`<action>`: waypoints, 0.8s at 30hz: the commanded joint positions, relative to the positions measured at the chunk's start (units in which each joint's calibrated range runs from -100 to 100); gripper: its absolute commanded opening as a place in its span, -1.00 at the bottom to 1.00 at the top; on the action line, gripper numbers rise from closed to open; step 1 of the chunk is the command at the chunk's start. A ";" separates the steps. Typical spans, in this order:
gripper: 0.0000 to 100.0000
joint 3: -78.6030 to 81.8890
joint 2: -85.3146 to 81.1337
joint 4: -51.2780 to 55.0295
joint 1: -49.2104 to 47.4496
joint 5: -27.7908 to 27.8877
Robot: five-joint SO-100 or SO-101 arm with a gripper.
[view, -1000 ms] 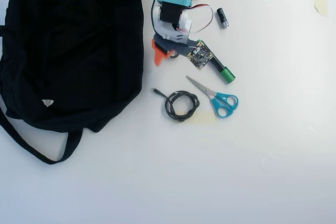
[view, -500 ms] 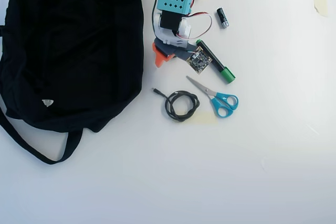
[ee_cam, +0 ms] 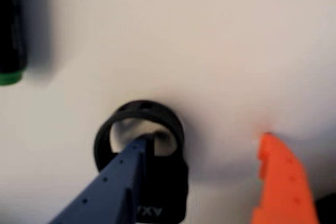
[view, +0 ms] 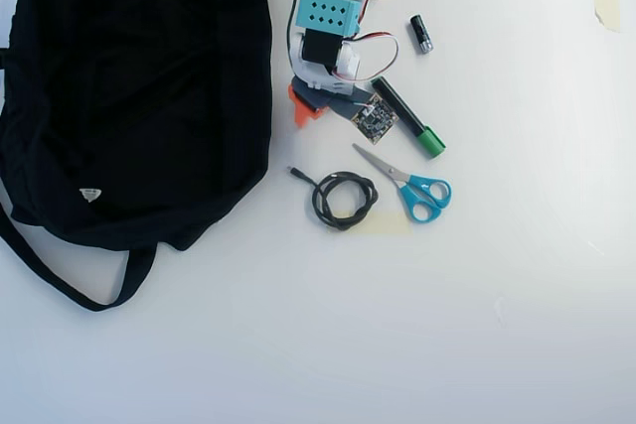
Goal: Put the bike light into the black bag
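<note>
1. Closest to the lens in the wrist view, the gripper [ee_cam: 207, 182] stands spread apart: a blue finger at lower centre and an orange finger at lower right, with bare table between them. It grips nothing.
2. Just behind the blue finger lies the bike light [ee_cam: 157, 179], at the bottom centre of that frame. Its chunky black body sits at the bottom edge, and its rubbery loop rises toward frame centre, so its long axis runs roughly bottom to top, ring end away from the camera. The blue finger overlaps the body; whether it touches is unclear.
3. Judging by this, the fingers are set astride the light's body for a pinch, though the orange finger is well to the right.
4. Farther off, at the upper left of the wrist view, the green-capped marker [ee_cam: 10, 30] lies out of the way.
5. From overhead, the arm hides the light; the gripper [view: 316, 106] sits at upper centre, just right of the black bag [view: 129, 86], which fills the left and lies open, its dark inside facing up, a short carry away.
6. Scissors [view: 412, 186] and a coiled cable [view: 343, 199] lie below.
</note>
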 commanded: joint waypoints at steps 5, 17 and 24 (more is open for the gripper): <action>-0.77 -0.83 0.12 -0.37 -0.51 -0.12; -0.93 -0.83 0.12 -0.37 -0.51 -0.12; -0.95 -0.92 0.04 -0.62 -0.51 -0.12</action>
